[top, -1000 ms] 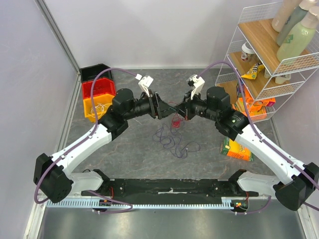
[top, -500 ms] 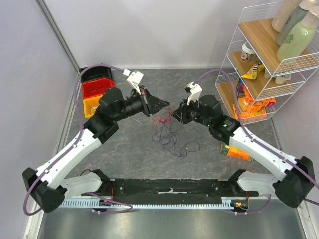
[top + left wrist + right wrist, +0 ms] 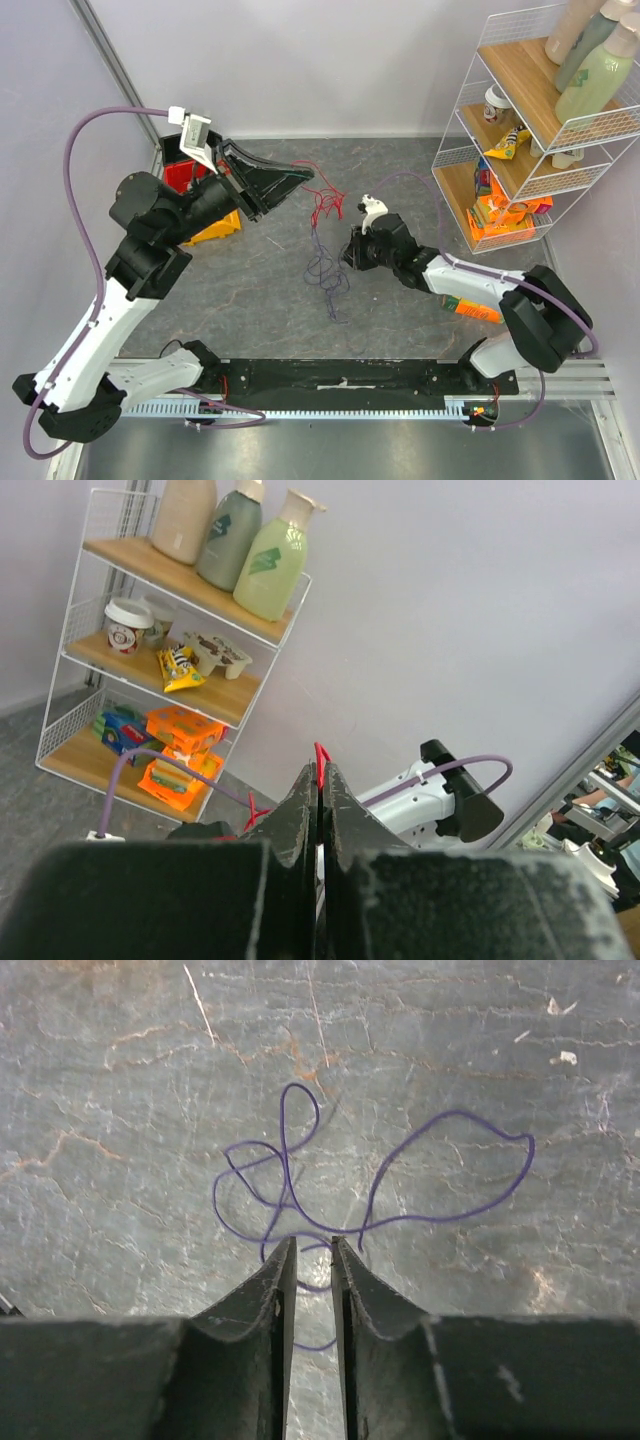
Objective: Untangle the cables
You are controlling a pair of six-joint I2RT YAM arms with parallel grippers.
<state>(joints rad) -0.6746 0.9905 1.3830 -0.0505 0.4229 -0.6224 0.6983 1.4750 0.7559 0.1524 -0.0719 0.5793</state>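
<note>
Red cable: the red cable point(image 3: 322, 207) hangs in a short kinked bunch from the left pincer point(image 3: 305, 177), lifted clear of the desk point(image 3: 250, 290).
Left pincer: jaws pressed together on the red cable, which shows as a thin red line at the tips in the left wrist view point(image 3: 320, 752).
Purple cable: the purple cable point(image 3: 328, 272) trails from the lower end of the red bunch to the desk, and its loose loops lie flat there point(image 3: 285, 1160).
Long axis: the whole run stretches from the raised left pincer toward the near edge of the desk.
Right pincer: the right pincer point(image 3: 350, 250) is low and just right of the purple run. Its jaws are nearly together with only a slit between them. A purple strand crosses at the tips point(image 3: 312, 1245), but I cannot tell whether it is clamped.
Nearer arm: the right arm is nearer the purple loops and the left is well above them.
Key relation: red and purple meet between the two pincers, so drawing them apart along that line looks like the way to part them.
Surroundings: a wire shelf point(image 3: 520, 150) and an orange packet point(image 3: 470, 308) lie to the right and coloured bins point(image 3: 178, 178) to the left, all well apart from the cables.
</note>
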